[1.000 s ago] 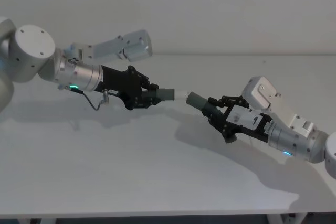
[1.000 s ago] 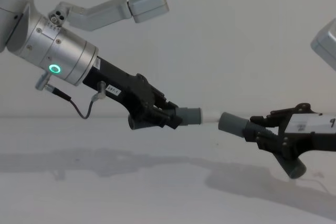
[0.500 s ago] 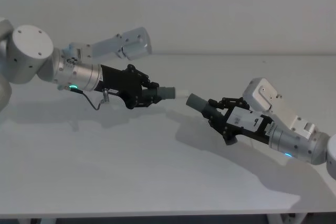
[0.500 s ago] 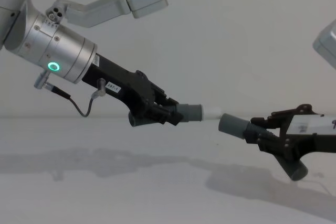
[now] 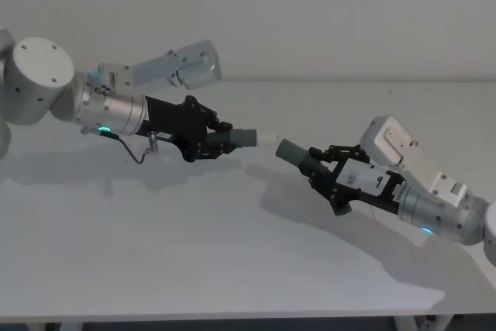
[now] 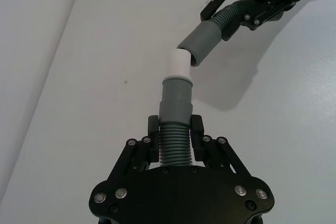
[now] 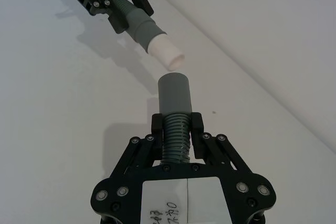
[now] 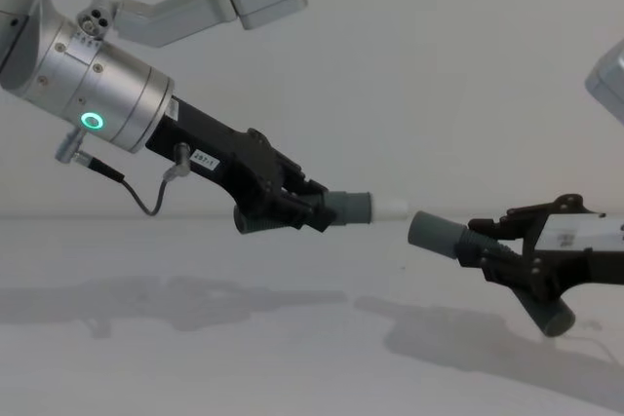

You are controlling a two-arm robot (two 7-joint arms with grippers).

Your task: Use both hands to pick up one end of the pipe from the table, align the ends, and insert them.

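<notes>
— What's different from a second ago?

— Starting on the left: the left gripper has eased back and up a touch, its fingers clenched on the ribbed part of the left pipe piece. The white tip sat nearly at the mouth of the other piece a second ago — now the chest view shows a slightly wider bit of air between them.

— And the other side?

— The right gripper is clamped on the ribbed part of the right pipe piece, and it has sunk a little and slid toward the right edge of the table. The grey collar faces the tip, a shade lower than it.

— So where's the pipe overall?

— Both pieces are held in the air above the middle of the table, ends facing, not touching. From the left wrist view the collar comes in at an angle to the tip, not straight on.

— Meaning?

— I'd judge it as a backing-off to re-aim rather than progress: pickup is done, alignment isn't, and insertion hasn't begun. The collar likely needs raising and turning square to the tip before pushing.
</notes>
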